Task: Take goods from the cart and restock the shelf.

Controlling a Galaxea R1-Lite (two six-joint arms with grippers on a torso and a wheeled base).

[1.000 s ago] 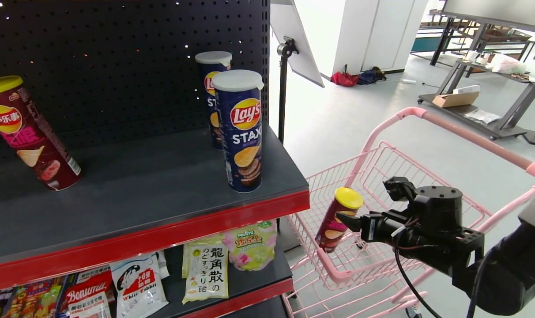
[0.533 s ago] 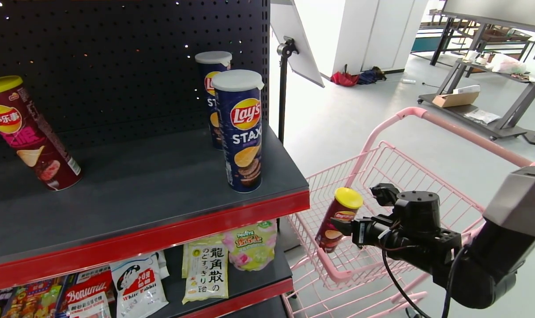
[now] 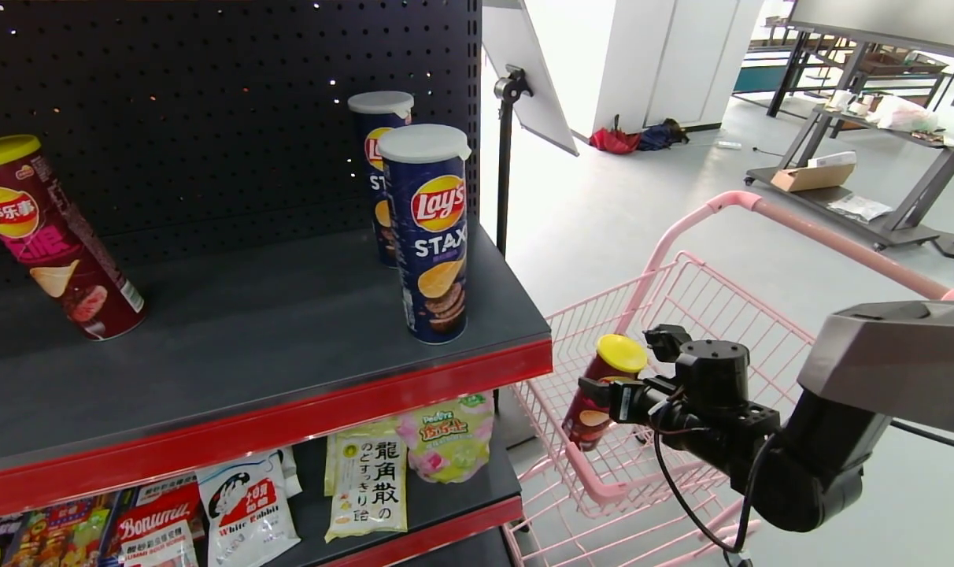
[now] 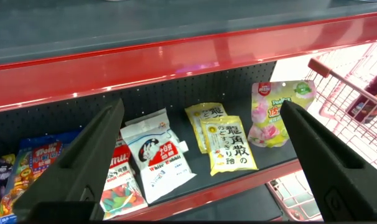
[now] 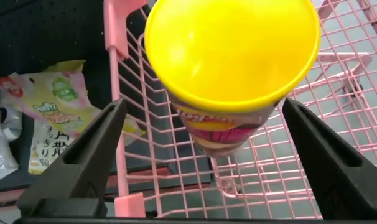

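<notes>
Can [image 3: 612, 368] — body partly hidden behind right end effector [image 3: 623, 361].

Pink cart [image 3: 800, 224], its maroon can [image 3: 589, 417] yellow-lidded — 2 navy shelf cans [image 3: 436, 236] white-lidded.

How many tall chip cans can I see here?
4. One red can at the top shelf's left; a front blue can and a rear blue can at its right end; one yellow-lidded red can in the pink cart. More may be hidden.

Maroon chip can [image 3: 620, 353], yellow lid, tilted inside pink cart [image 3: 760, 206]; three more cans [image 3: 426, 236] stand on shelf [image 3: 249, 331].
</notes>
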